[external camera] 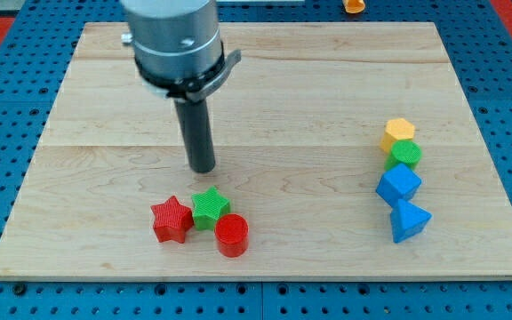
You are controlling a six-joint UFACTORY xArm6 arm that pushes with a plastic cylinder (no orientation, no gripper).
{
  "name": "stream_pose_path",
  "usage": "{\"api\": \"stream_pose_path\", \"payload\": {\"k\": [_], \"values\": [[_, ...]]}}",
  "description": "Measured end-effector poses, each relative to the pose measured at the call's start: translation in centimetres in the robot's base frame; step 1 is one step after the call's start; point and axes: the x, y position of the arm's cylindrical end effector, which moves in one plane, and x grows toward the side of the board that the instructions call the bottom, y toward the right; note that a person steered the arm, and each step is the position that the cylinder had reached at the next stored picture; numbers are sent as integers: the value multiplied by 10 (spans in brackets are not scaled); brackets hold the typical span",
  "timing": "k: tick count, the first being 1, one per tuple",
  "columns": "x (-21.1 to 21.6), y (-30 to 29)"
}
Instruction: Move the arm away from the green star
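Note:
The green star [210, 208] lies on the wooden board [265, 80] at the lower left of centre. A red star [172, 220] touches its left side and a red cylinder [232, 236] sits just below it to the right. My tip [203, 168] stands just above the green star toward the view's top, a short gap away, not touching it. The rod rises into the grey arm body [172, 40] at the view's top.
At the view's right stands a column of blocks: a yellow hexagon [398, 133], a green block [404, 156], a blue cube [399, 185] and a blue triangle [408, 220]. An orange object [354, 5] lies beyond the board's top edge.

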Motion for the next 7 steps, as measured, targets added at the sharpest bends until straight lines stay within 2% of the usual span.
{"api": "stream_pose_path", "payload": {"k": [4, 6, 7], "values": [[-85, 1], [-109, 1], [-109, 26]]}}
